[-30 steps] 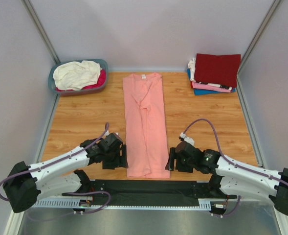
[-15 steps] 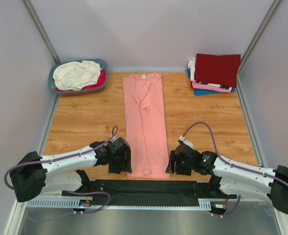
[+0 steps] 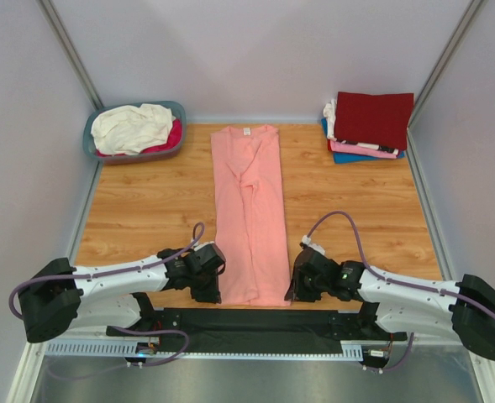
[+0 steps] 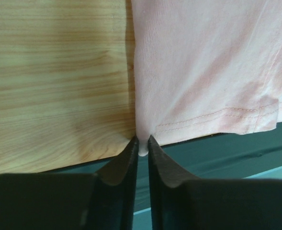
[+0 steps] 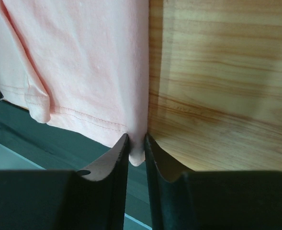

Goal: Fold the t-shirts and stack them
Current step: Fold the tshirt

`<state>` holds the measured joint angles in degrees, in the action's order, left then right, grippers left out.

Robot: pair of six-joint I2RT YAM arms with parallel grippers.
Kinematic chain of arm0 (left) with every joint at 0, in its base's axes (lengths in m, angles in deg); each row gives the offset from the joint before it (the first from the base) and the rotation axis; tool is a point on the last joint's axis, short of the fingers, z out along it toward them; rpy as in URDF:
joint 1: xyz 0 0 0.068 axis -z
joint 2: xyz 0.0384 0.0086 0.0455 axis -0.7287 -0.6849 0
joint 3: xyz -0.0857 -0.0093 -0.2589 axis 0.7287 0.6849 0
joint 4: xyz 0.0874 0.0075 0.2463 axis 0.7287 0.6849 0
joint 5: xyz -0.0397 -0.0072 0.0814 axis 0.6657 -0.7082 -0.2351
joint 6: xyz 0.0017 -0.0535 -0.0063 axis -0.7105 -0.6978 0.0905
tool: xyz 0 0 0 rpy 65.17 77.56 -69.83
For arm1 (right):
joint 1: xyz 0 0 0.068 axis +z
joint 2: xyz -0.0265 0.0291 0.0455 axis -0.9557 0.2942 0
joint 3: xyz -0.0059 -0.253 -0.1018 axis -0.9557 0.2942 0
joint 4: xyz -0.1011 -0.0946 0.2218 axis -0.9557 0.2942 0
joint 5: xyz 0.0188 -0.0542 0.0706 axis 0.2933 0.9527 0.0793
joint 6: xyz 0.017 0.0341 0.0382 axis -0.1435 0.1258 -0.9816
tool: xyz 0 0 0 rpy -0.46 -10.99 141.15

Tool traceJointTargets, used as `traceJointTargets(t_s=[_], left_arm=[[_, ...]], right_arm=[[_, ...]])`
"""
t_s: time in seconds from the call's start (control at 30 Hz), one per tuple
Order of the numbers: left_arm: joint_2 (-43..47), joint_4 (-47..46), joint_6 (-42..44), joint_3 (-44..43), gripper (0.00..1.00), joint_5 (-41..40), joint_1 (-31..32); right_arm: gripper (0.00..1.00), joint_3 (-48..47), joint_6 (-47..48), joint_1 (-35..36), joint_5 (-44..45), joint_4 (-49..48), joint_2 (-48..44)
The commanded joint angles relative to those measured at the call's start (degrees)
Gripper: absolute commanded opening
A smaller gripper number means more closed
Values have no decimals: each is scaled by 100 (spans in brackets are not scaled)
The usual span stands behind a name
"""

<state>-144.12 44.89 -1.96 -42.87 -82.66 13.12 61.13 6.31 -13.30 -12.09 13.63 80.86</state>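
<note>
Left claw (image 4: 141, 142) and right claw (image 5: 136, 140) pinch the salmon-pink t-shirt (image 3: 249, 210) by near corners.

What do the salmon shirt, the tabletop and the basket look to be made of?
The salmon-pink t-shirt: soft matte knit cloth, likely cotton jersey; a fine weave and a stitched hem show.
The tabletop: smooth wood-grain surface, possibly laminate; slight sheen.
The basket: blue-grey, looks like moulded plastic, with a smooth rim.
</note>
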Motion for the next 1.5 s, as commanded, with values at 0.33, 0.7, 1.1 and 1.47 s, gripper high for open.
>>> traceJointTargets(t_s=[0.33, 0.7, 1.1, 1.47], left_arm=[[331, 1210, -79, -689, 0, -682, 338], [129, 1765, 1063, -2122, 0, -921, -424], [-1030, 1835, 2610, -3651, 0, -649, -1937], [-2639, 1923, 3454, -5066, 0, -437, -2746]], right_arm=[[0, -452, -274, 237, 433, 777, -482], [0, -2534, 921, -596, 752, 1604, 325], [0, -4118, 2328, -2126, 286, 1657, 1828], [1, -5453, 3049, -2926, -355, 1640, 3323]])
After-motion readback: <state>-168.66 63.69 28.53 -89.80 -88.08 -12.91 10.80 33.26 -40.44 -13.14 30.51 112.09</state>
